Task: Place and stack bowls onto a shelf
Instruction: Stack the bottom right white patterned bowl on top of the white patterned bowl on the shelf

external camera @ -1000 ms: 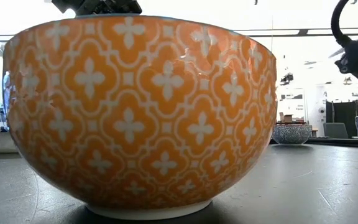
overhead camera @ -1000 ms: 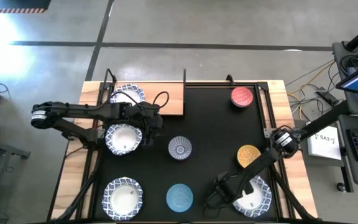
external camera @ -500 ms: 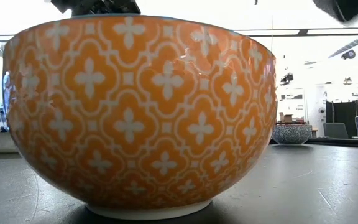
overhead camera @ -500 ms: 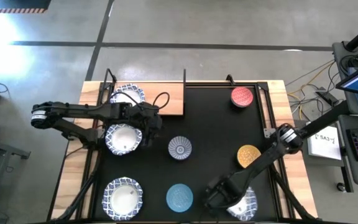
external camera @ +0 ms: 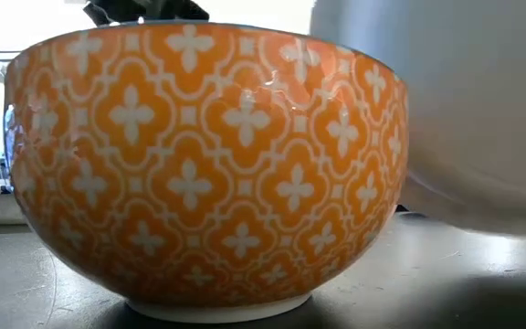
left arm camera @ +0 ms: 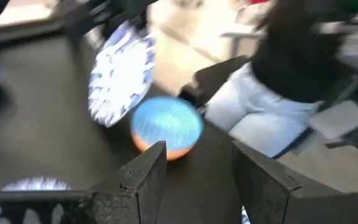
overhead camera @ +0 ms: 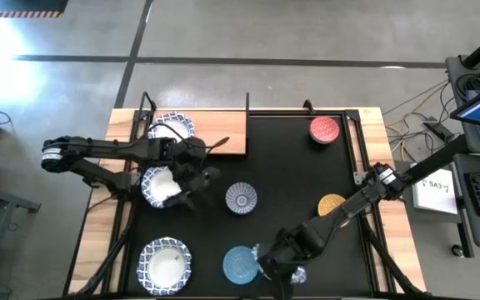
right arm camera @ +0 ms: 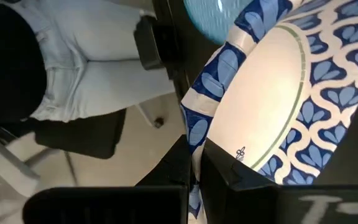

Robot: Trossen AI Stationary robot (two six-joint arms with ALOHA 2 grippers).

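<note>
At lower centre of the high view, the right gripper [right arm camera: 191,163] pinches a white blue-rimmed bowl [right arm camera: 278,99] by its rim, tilted for carrying toward the shelf [overhead camera: 223,132] at upper left; the left gripper [left arm camera: 194,168] stands open.

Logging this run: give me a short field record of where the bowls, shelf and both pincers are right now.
shelf: wood board, far left of the table, one white bowl on it
left pincer: open, over a second white bowl near the shelf
right pincer: shut on a third white bowl's rim, lifted
loose on mat: red, yellow, light-blue, radial
</note>
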